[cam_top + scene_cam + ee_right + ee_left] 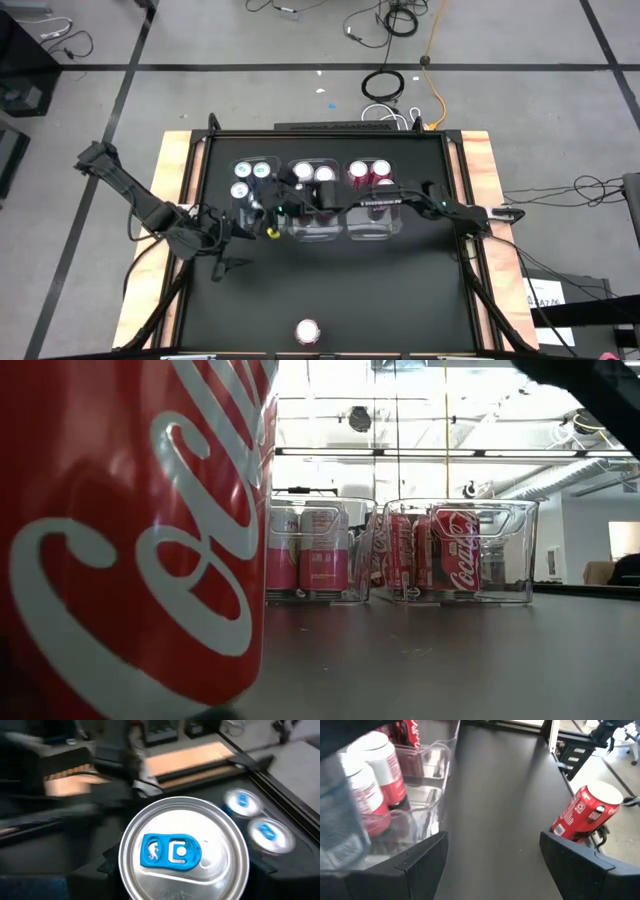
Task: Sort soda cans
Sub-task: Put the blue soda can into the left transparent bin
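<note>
Dark table — red can cropped, blocking view

- Three teal-blue cans stand upright at the left of the row, silver tops with blue tabs.
- A fourth silver-topped can with a blue tab fills the right wrist view, upright, close beside two of the blue-tabbed ones.
- Pink-and-white cans stand upright in the middle of the row.
- Dark red cans stand upright at the right of the row.
- One lone red can stands upright near the desk's front edge, well apart from the rest.
</note>
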